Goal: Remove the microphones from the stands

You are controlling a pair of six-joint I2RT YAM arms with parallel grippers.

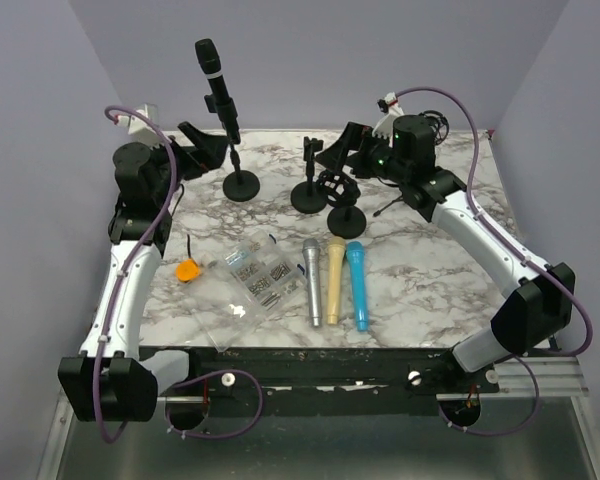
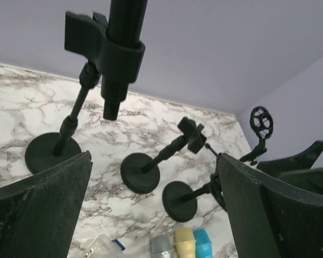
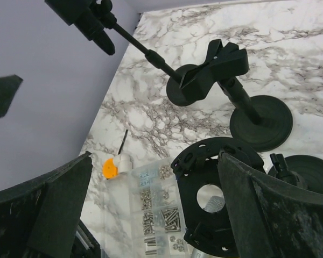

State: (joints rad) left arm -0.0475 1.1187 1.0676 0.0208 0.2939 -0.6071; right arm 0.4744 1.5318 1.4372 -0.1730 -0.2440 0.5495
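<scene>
The black microphone point(image 1: 214, 85) was seen clipped upright in its stand point(image 1: 242, 186) at the far left of the tabletop point(image 1: 420, 270). The left end effector point(image 1: 206, 143) was spread wide just beside the stand, with nothing gripped. The right end effector point(image 1: 345, 150) was spread wide too, near the shock-mount stand point(image 1: 335, 185).

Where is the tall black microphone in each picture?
Top external: the black microphone sits back left, in its stand.
Left wrist: the microphone fills the top middle.
Right wrist: only its lower end, top left.
Shared landmark: its stand's round base.
</scene>
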